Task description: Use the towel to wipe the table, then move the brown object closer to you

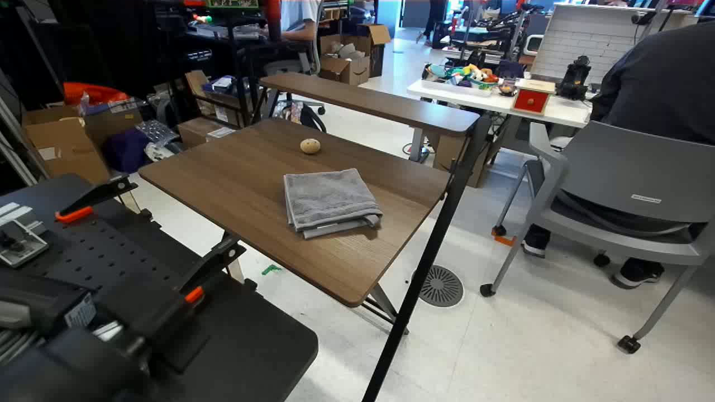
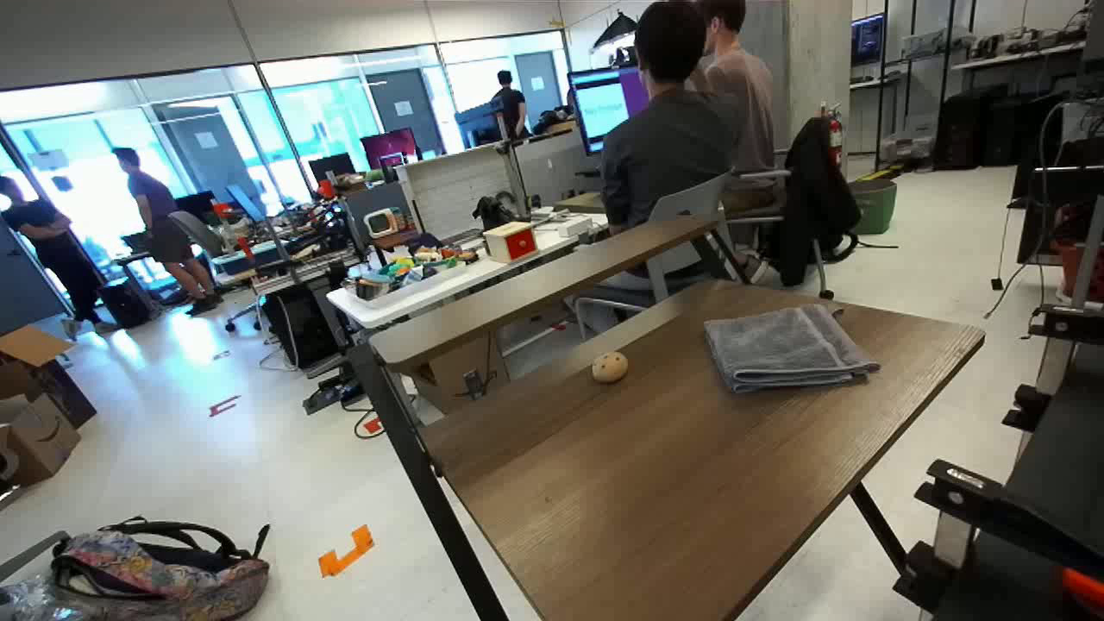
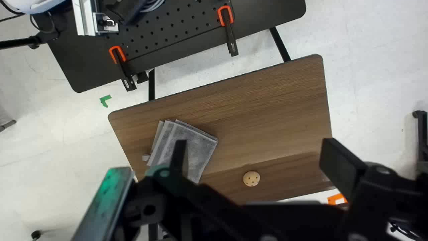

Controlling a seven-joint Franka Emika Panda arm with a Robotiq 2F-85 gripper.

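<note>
The 2 fingers [image 3: 341,165] stand wide apart in the wrist view. Past them, the brown lump [image 3: 251,178] rests on the wood-grain counter [image 3: 267,110], dark spots dotting its top. The grey towel [image 1: 332,198] lies folded on that counter in both exterior views, near the lump and apart from it; in the wrist view 1 finger hides part of the towel. 2 clamps [image 3: 230,40] sit on the edge of a black bench [image 3: 177,55] beside the counter.

Glass [image 2: 315,112] glares blue-white — shadow bands the table [image 3: 267,113].
</note>
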